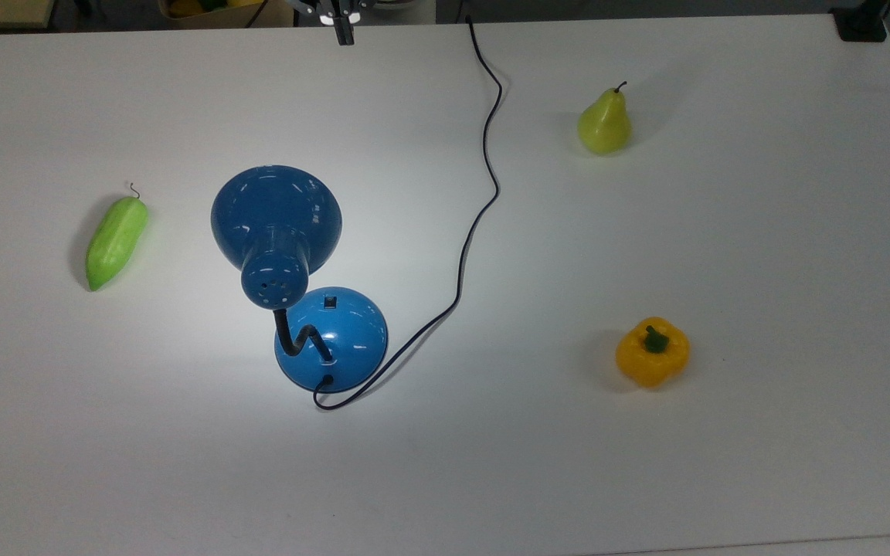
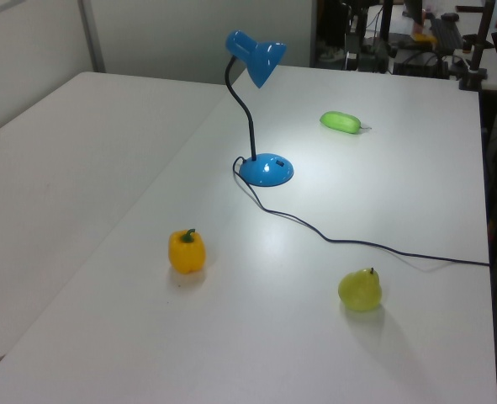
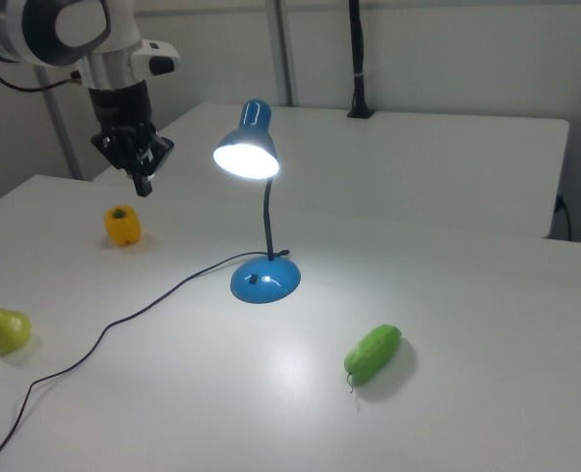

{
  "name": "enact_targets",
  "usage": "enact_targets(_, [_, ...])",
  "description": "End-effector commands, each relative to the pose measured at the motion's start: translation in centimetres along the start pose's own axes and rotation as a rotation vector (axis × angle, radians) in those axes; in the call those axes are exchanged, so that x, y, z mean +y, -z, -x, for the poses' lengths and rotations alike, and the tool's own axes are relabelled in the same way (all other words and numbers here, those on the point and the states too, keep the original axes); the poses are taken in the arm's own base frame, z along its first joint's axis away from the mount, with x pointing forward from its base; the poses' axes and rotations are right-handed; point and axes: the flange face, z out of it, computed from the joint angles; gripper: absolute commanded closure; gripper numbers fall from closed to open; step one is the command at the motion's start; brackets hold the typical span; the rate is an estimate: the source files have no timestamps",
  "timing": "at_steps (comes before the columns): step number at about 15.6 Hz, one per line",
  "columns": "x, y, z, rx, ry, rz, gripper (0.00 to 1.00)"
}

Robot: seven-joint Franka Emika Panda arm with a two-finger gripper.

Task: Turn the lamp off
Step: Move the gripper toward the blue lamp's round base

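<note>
One lamp (image 3: 260, 211) lit, gripper (image 3: 143, 183) aloft
</note>
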Motion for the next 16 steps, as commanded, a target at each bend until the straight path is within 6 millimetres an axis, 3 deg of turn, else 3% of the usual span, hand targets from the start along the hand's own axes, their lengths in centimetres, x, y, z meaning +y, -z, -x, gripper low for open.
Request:
enact_targets(1, [-0.8,0.5,0.4,0.020,0.013,0.006,1.00])
enact_targets(5, [-1.7,0.2,0.5,0.012,0.028,0.007,1.00])
enact_targets(10, [-2.0,-2.4,0.4,-0.020,0.033,0.011,1.00])
enact_targets(16, [-1.7,-7.0,-0.2,0.003,0.034,0.054,1.00])
